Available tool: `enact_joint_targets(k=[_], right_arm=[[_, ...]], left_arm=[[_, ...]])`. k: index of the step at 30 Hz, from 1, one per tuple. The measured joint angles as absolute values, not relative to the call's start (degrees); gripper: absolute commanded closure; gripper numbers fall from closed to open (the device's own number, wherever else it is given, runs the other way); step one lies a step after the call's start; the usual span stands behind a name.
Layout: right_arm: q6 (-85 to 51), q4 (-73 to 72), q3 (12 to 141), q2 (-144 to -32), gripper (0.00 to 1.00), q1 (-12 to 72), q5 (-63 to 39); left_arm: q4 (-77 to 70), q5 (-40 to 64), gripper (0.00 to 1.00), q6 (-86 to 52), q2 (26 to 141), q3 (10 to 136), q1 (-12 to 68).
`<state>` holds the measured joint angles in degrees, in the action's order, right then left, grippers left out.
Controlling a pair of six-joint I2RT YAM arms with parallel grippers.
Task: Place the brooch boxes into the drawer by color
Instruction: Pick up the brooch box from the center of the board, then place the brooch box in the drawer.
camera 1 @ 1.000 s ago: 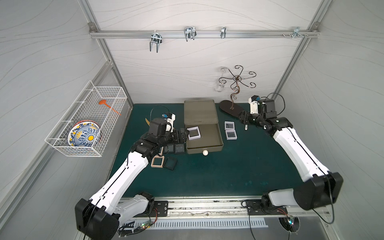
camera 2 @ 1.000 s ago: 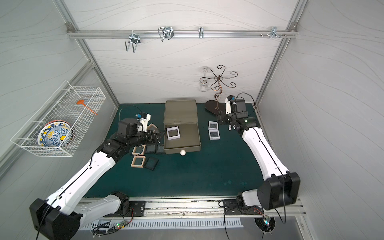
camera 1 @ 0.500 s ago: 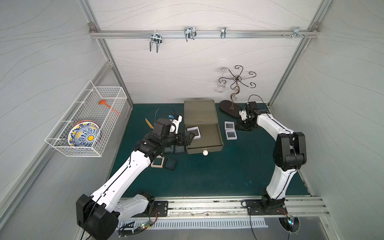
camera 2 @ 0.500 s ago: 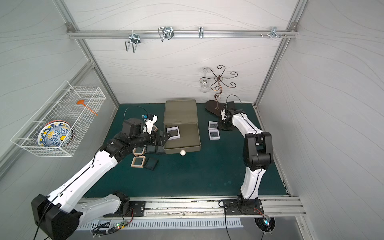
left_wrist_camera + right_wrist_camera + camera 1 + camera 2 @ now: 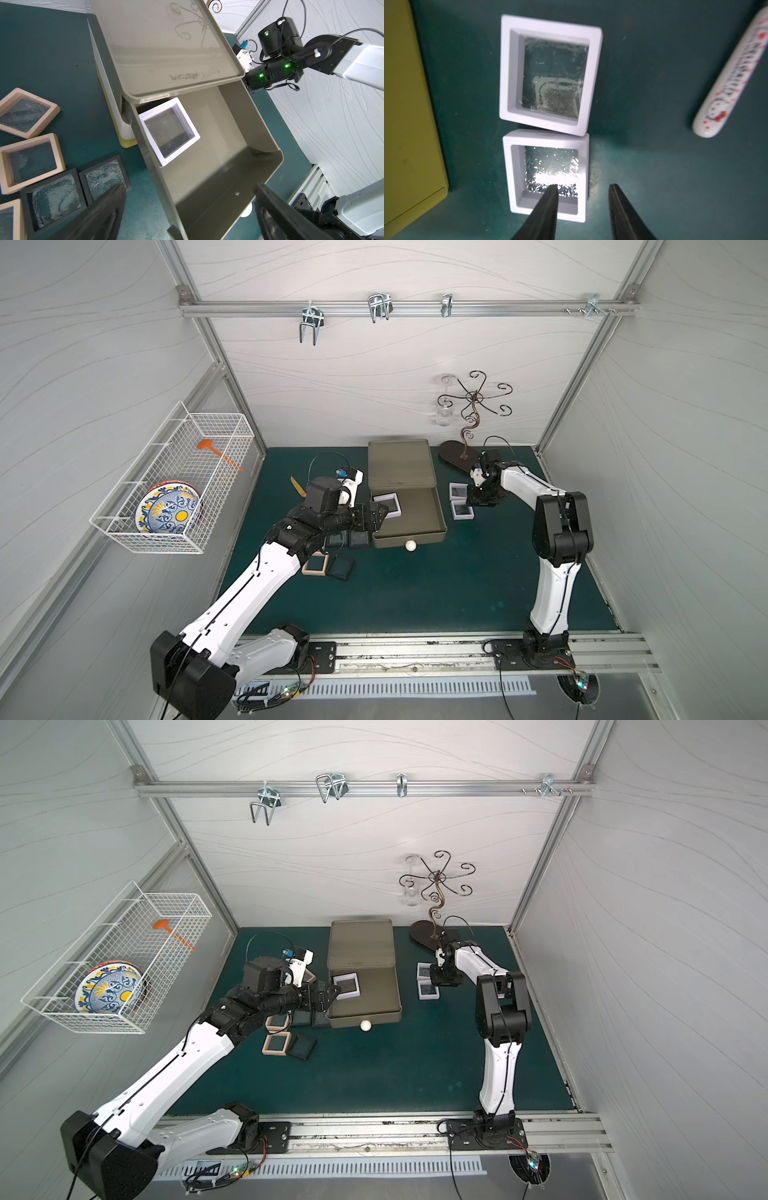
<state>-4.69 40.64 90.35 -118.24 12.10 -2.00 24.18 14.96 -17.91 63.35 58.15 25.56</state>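
The drawer (image 5: 419, 514) (image 5: 378, 990) is the olive top tier, pulled out, and one white brooch box (image 5: 388, 504) (image 5: 347, 986) (image 5: 169, 132) lies in its back left corner. My left gripper (image 5: 376, 516) (image 5: 332, 994) (image 5: 188, 188) stands open and empty at the drawer's left wall. Two more white boxes (image 5: 458, 491) (image 5: 462, 511) (image 5: 550, 74) lie on the mat right of the chest. My right gripper (image 5: 473, 499) (image 5: 440, 979) (image 5: 583, 185) points down over one of them (image 5: 515, 176), jaws apart astride its side wall. Beige boxes (image 5: 31, 162) (image 5: 275, 1044) and black boxes (image 5: 54, 199) (image 5: 302, 1046) lie left of the chest.
The drawer's white ball knob (image 5: 410, 545) faces the front. A curly metal stand (image 5: 469, 423) rises at the back right. A white tube with red dots (image 5: 733, 72) lies beside the white boxes. On the left wall hangs a wire basket (image 5: 174, 477) holding a plate.
My right arm has folded up and brought its gripper down over the white boxes, jaws narrowing. My left gripper has shifted slightly right at the drawer's edge.
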Motion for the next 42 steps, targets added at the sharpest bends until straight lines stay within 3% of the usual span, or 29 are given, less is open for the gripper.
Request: enact_joint_targets(k=[5,15,24,32,38,42], right_arm=[[-4.71,41.19,90.72,-119.46,0.66,12.58,-1.28],[-5.15,41.65,90.89,-120.92,0.94,12.64,0.01],[-6.50,41.28,86.48,-113.34,0.97,12.62,0.47],[-9.19,36.49,81.87,-91.59,0.97,13.23,-1.69],[-10.09,32.47,82.11,-81.49,1.00,22.22,-2.87],[-9.39,33.12,85.71,-81.89,1.00,29.19,-5.32]], left_arm=[[24.18,14.79,0.00,-17.89,63.18,58.15,25.56],[24.18,14.15,0.00,-17.72,62.48,58.15,25.56],[24.18,13.91,0.00,-17.72,62.13,58.15,25.56],[24.14,13.61,0.00,-17.82,61.69,58.13,25.56],[24.25,9.47,0.00,-18.48,61.01,58.13,25.52],[25.36,6.96,0.00,-19.77,61.01,58.13,24.18]])
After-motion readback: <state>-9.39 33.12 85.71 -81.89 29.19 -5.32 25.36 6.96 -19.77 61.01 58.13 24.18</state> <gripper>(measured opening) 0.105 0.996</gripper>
